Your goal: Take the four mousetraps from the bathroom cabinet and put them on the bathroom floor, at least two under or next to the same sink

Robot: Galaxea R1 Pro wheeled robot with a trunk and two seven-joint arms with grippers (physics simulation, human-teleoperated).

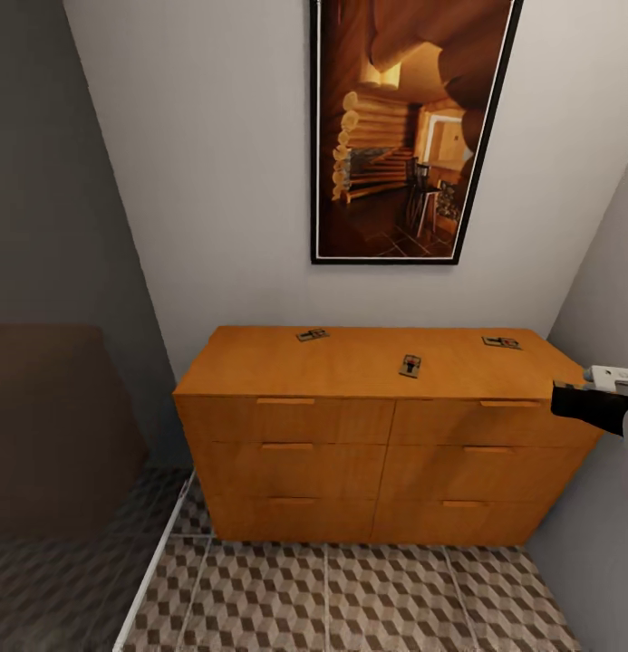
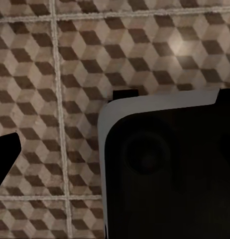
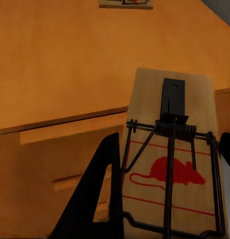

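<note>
The orange-brown cabinet (image 1: 350, 371) stands against the wall ahead, drawers closed. Three mousetraps lie on its top: one at the back left (image 1: 312, 335), one near the front middle (image 1: 410, 366) and one at the back right (image 1: 501, 342). My right arm (image 1: 603, 407) hangs off the cabinet's right front corner. In the right wrist view my right gripper (image 3: 165, 199) is shut on a fourth mousetrap (image 3: 170, 169) with a red mouse mark, held in front of the cabinet (image 3: 60, 64); another mousetrap (image 3: 126, 3) lies beyond. The left wrist view looks down at the cube-patterned bathroom floor (image 2: 70, 64).
A framed cabin picture (image 1: 404, 127) hangs above the cabinet. A wall closes in on the right, and a dark glass-like partition with a white bottom rail (image 1: 155, 561) on the left. Patterned floor (image 1: 350, 598) lies before the cabinet. A dark robot part (image 2: 170, 169) covers much of the left wrist view.
</note>
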